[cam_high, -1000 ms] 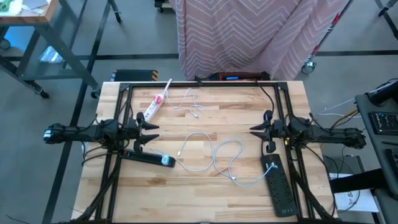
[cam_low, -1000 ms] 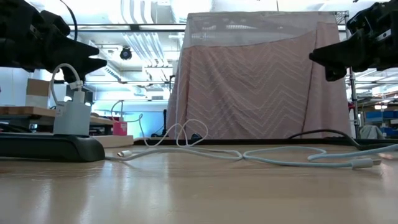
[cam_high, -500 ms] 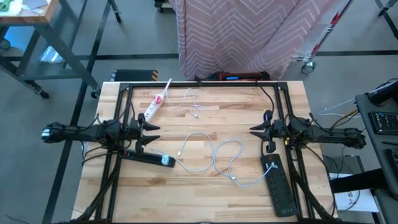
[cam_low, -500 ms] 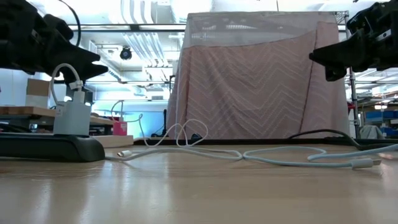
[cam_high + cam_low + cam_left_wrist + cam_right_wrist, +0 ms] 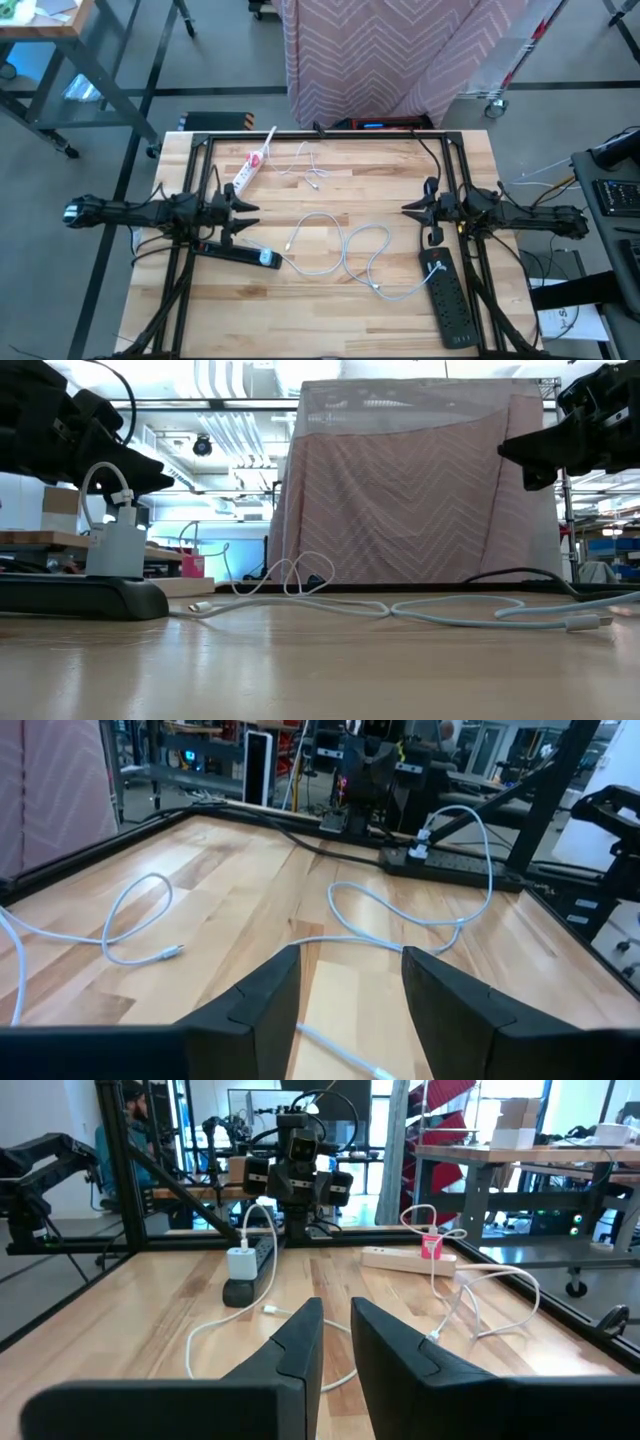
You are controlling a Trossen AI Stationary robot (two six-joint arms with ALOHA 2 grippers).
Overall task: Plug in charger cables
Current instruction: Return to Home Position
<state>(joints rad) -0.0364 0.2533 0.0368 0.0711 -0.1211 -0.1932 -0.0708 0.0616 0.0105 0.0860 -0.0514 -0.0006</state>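
Observation:
Several thin white charger cables lie slack on the wooden table. Two long looping cables cross the middle, and a short one (image 5: pixel 310 172) lies near the far edge. A white plug block (image 5: pixel 115 545) stands in the black power strip (image 5: pixel 235 252) at the left. A red-pink plug block (image 5: pixel 432 1245) sits in the white power strip (image 5: pixel 250 165). A white plug (image 5: pixel 435 267) sits in the right black strip (image 5: pixel 447 295). My left gripper (image 5: pixel 243 213) hovers open above the left strip. My right gripper (image 5: pixel 406 210) hovers at the right, its fingers a narrow gap apart. Neither holds anything.
A black frame (image 5: pixel 320 133) runs along the table's far edge and down both sides. A thick black cord (image 5: pixel 430 150) comes in at the far right. Behind the table hangs a pink zigzag cloth (image 5: pixel 400 60). Bare wood lies along the near edge.
My left gripper has moved a little lower and toward the table's middle, staying open. The cables and power strips lie as before.

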